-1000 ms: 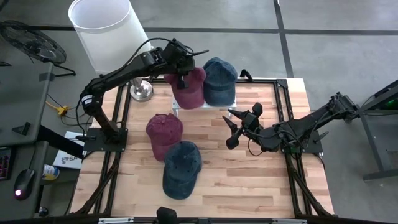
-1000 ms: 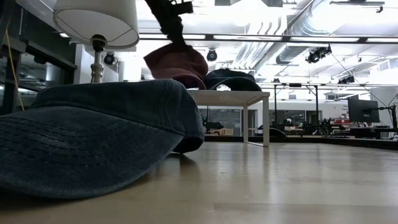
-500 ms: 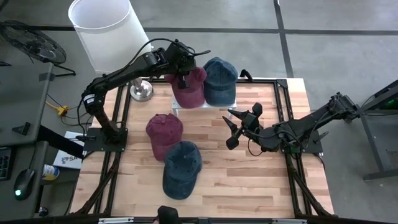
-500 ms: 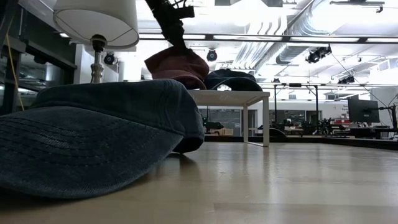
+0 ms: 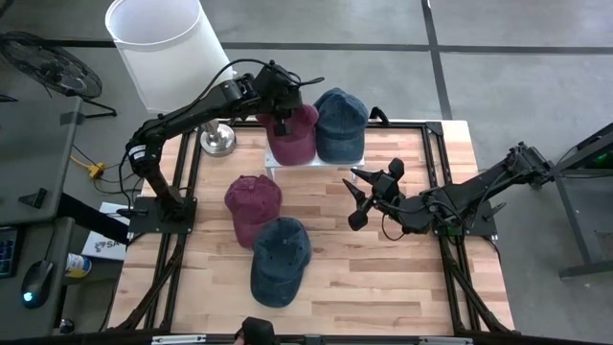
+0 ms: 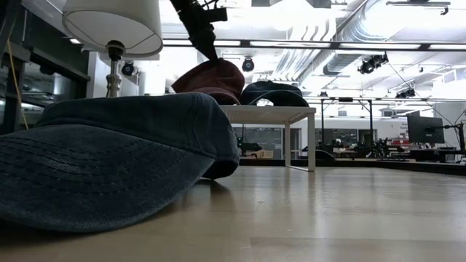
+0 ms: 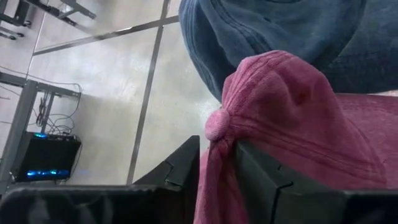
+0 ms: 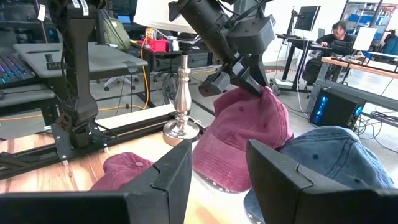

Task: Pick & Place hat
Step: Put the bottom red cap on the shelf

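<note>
On small white stand [image 6: 271,110] at table's far edge: red hat [image 5: 292,134] now settled lower, beside blue hat [image 5: 337,123]. Left gripper [image 5: 281,121] loosening, fingers slightly parted, crown fabric between them. Placement looks nearly done. Right gripper [image 5: 359,198] waits mid-table, open, empty.

On the small white stand [image 5: 316,165] at the wooden bench's [image 5: 383,278] far edge, the maroon cotton cap [image 5: 292,134] sits left of the blue denim cap [image 5: 338,123]; the silver-based white-shaded lamp [image 5: 163,48] stands farther left; another maroon cap [image 5: 252,206] and another denim cap [image 5: 278,259] lie nearer.
</note>
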{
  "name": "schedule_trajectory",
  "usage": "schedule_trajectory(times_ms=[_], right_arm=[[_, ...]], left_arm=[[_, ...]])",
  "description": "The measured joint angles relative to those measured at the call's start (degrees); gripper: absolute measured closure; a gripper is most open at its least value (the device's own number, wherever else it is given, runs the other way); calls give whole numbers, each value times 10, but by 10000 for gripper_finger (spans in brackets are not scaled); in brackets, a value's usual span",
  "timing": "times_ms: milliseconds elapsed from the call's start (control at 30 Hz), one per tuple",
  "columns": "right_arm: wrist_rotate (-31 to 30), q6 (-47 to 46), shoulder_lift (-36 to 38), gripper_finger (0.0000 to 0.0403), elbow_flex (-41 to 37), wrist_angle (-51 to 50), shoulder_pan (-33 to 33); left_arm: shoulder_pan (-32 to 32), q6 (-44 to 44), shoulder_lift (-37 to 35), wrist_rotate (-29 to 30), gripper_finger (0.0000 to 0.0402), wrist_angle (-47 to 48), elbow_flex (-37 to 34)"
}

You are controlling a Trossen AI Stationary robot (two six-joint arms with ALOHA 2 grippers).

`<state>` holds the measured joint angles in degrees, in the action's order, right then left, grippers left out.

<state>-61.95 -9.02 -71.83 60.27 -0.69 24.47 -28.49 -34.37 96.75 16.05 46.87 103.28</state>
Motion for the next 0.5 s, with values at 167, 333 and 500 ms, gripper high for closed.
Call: schedule_trajectory(times_ms=[167,333,500], right_arm=[[0,0,0,257,0,0,0],[0,0,0,258,0,0,0],[0,0,0,256,0,0,0]], left_arm=[[0,1,0,0,303,5,0],[0,1,0,1,302,9,0],[0,1,0,1,302,15,0]])
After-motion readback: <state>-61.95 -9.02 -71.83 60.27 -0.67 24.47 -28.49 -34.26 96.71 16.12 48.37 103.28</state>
